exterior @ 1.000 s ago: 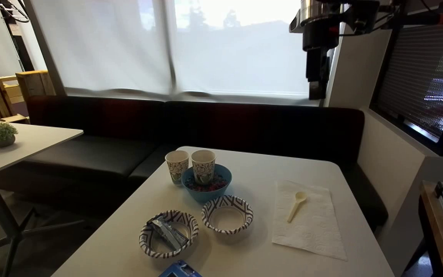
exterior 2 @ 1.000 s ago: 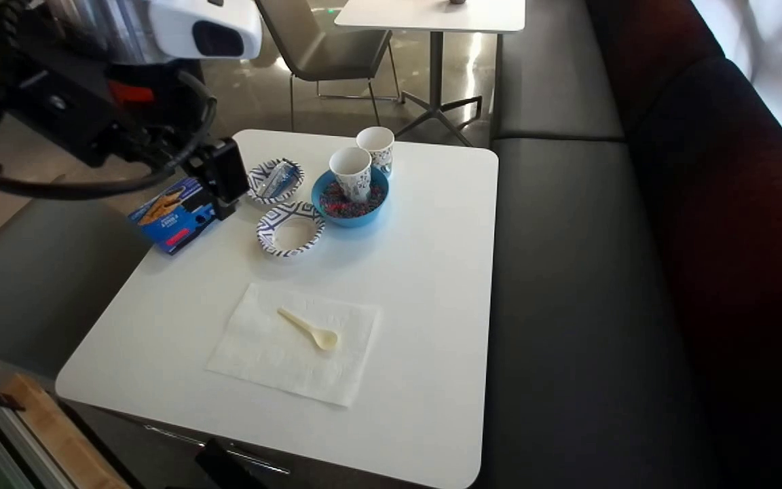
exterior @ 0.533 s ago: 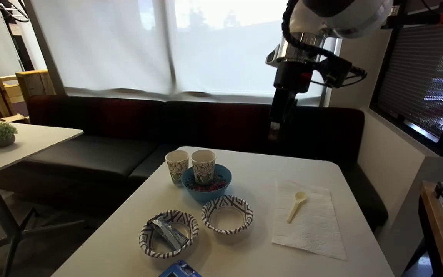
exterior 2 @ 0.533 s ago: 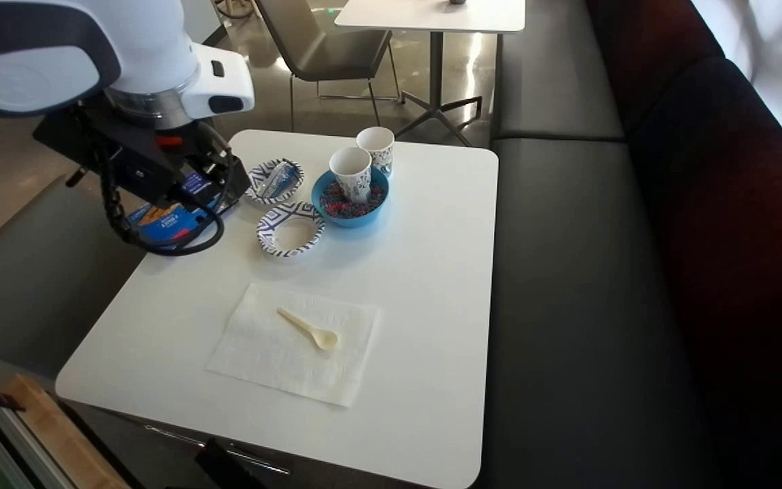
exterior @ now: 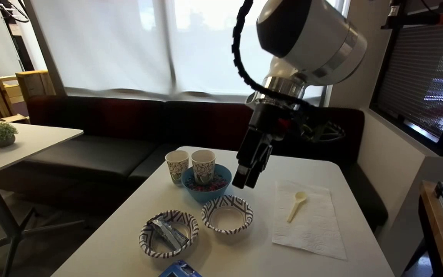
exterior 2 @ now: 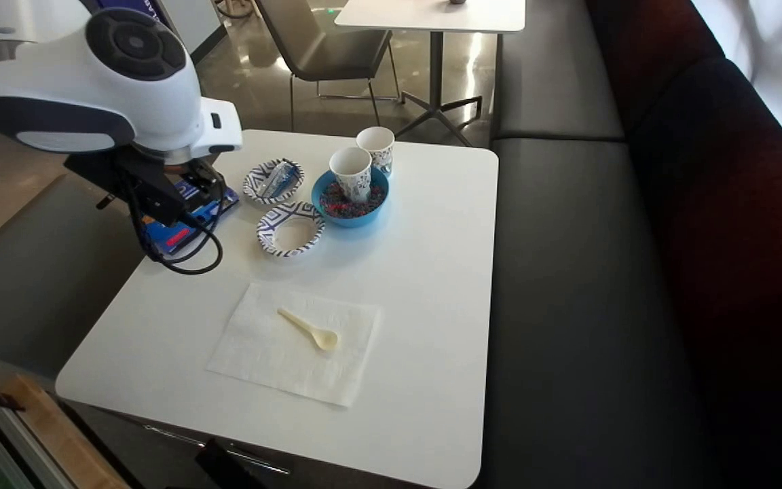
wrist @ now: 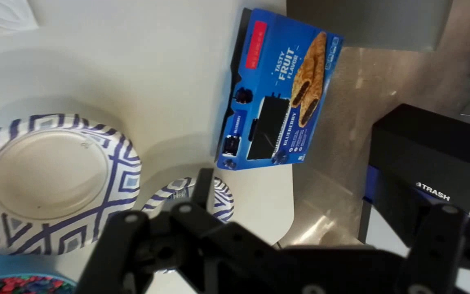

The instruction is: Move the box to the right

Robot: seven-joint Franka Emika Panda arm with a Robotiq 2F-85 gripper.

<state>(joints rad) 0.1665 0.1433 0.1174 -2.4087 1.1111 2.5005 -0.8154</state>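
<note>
The box (wrist: 276, 87), a blue packet with printed pastries and light lettering, lies at the table's edge, and in the wrist view its outer part reaches past that edge. In an exterior view only a corner of the box (exterior: 181, 270) shows at the bottom. Cables and the arm partly cover the box (exterior 2: 167, 239) in an exterior view. My gripper (exterior: 244, 183) hangs tilted above the table, higher than the patterned bowls and apart from the box. In the wrist view the gripper (wrist: 310, 192) has its jaws wide apart with nothing held between them.
Near the box, a patterned paper bowl (exterior: 192, 224) holds wrapped bars. Beside it are another patterned bowl (exterior: 247, 211) and a blue bowl (exterior: 202, 197) with a paper cup (exterior: 203, 167) in it; a further cup (exterior: 176, 165) stands behind. A spoon (exterior: 293, 209) lies on a napkin (exterior: 313, 238).
The arm has come down toward the table, and my gripper has swung across to a spot above the bowls, tilting more. The box and the dishes have stayed put.
</note>
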